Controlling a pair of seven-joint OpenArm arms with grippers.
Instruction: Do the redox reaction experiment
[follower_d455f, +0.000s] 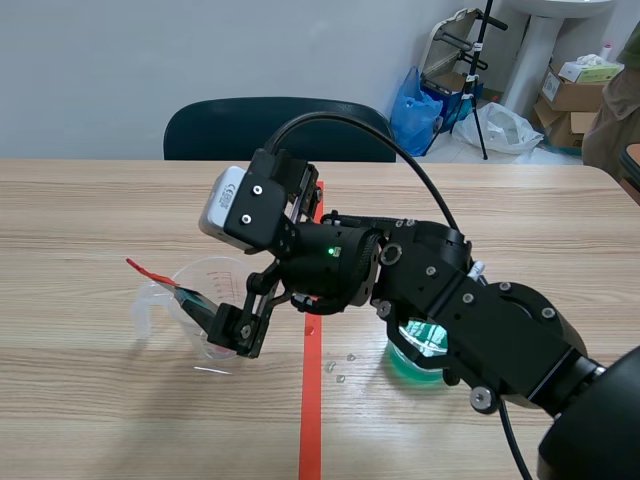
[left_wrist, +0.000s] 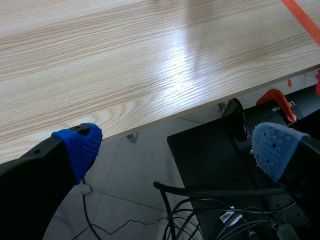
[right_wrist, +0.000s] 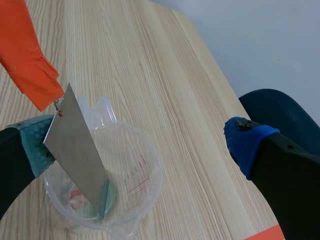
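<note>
Inside the beaker, the metal strip looks light and stiff, best pinched near its orange tag by the spread right end effector.

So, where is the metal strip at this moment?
In the right wrist view the metal strip leans in the clear measuring cup, beside one pad of the right gripper; in the scene view this cup stands left of the red tape line.
</note>
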